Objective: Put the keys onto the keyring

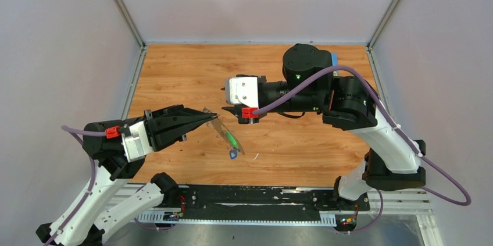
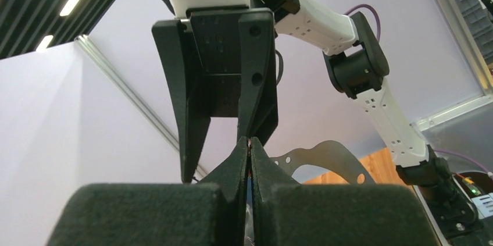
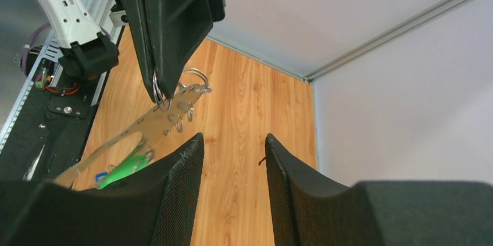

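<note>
Keyring (image 1: 222, 129) clamped at upper end by left gripper (image 1: 210, 116), slanting over table (image 1: 174, 71) — green key (image 1: 231, 139) and blue key (image 1: 233, 154) at lower end, threading unclear. Right gripper (image 1: 226, 99) apart, empty — keyring to be held steady.

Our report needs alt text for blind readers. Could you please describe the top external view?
The left gripper, shut, holds the keyring over a wooden table, with the green key and the blue key at its lower end. The right gripper hovers open close by, empty.
</note>
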`<state>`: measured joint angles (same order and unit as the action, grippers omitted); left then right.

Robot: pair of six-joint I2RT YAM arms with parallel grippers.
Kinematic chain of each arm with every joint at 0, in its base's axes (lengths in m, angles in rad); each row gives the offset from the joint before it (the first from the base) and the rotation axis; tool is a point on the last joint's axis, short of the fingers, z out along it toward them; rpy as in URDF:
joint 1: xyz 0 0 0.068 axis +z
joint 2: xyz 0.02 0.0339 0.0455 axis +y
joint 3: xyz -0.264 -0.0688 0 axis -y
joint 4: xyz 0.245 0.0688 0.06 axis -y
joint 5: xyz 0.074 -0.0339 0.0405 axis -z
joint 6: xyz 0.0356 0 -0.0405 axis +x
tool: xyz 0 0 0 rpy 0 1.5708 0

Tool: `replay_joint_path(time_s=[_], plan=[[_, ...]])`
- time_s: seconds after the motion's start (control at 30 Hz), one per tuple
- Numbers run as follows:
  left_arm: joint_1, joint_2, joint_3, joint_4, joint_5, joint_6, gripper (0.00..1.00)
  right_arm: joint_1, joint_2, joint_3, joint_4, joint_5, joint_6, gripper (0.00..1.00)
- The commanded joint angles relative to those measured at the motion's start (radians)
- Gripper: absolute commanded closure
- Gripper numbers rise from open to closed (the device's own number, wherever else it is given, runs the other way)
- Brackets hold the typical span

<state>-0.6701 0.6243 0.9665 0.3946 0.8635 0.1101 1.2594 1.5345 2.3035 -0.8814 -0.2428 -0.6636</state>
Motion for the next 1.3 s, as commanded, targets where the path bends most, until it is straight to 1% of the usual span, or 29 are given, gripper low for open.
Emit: replay_joint_path(time_s=[0.0, 0.17, 0.23, 0.3, 0.4, 0.5, 0.57, 0.63, 0.77, 0.87, 0.9, 1.0, 1.03, 1.07, 1.1, 1.17, 1.27], plan=[[-0.008, -0.008, 0.015, 0.053, -0.019, 0.023, 1.0, -0.025, -0.046, -0.053, -0.007, 0.005, 0.04, 0.54], [-0.008, -0.002, 0.015, 0.053, -0.018, 0.026, 1.0, -0.034, -0.05, -0.084, 0.007, 0.035, 0.044, 0.56], [-0.008, -0.004, 0.015, 0.052, -0.02, 0.029, 1.0, -0.038, -0.069, -0.116, 0.033, 0.052, 0.055, 0.55], [-0.008, -0.005, 0.011, 0.05, -0.018, 0.032, 1.0, -0.04, -0.099, -0.153, 0.062, 0.033, 0.061, 0.54], [-0.007, -0.008, 0.002, 0.044, -0.002, 0.03, 1.0, -0.041, -0.179, -0.25, 0.133, -0.069, 0.073, 0.53], [-0.006, -0.006, -0.003, 0.023, 0.039, 0.026, 1.0, -0.041, -0.296, -0.416, 0.277, -0.196, 0.102, 0.52], [-0.006, -0.002, -0.006, 0.015, 0.055, 0.02, 1.0, -0.042, -0.339, -0.479, 0.336, -0.228, 0.132, 0.52], [-0.005, 0.0, -0.005, 0.011, 0.056, 0.017, 1.0, -0.042, -0.342, -0.486, 0.349, -0.248, 0.159, 0.54], [-0.005, 0.015, 0.003, 0.004, 0.051, -0.007, 1.0, -0.042, -0.3, -0.469, 0.362, -0.251, 0.209, 0.61], [-0.005, 0.027, 0.013, 0.001, 0.072, -0.032, 1.0, -0.041, -0.295, -0.501, 0.429, -0.229, 0.243, 0.63], [-0.005, 0.029, 0.019, -0.004, 0.078, -0.034, 1.0, -0.041, -0.296, -0.512, 0.447, -0.218, 0.257, 0.61], [-0.001, 0.038, 0.034, -0.024, 0.078, -0.014, 1.0, -0.043, -0.318, -0.554, 0.505, -0.157, 0.343, 0.49], [0.002, 0.039, 0.035, -0.032, 0.064, -0.008, 1.0, -0.043, -0.325, -0.567, 0.52, -0.134, 0.374, 0.32], [0.005, 0.041, 0.035, -0.042, 0.05, 0.005, 1.0, -0.043, -0.328, -0.572, 0.522, -0.102, 0.403, 0.1], [0.007, 0.042, 0.033, -0.05, 0.028, 0.017, 1.0, -0.043, -0.327, -0.572, 0.517, -0.066, 0.434, 0.01], [0.011, 0.045, 0.029, -0.064, -0.008, 0.035, 1.0, -0.044, -0.315, -0.562, 0.486, 0.023, 0.489, 0.0], [0.015, 0.045, 0.018, -0.071, -0.012, 0.056, 1.0, -0.043, -0.282, -0.547, 0.44, 0.085, 0.552, 0.0]])
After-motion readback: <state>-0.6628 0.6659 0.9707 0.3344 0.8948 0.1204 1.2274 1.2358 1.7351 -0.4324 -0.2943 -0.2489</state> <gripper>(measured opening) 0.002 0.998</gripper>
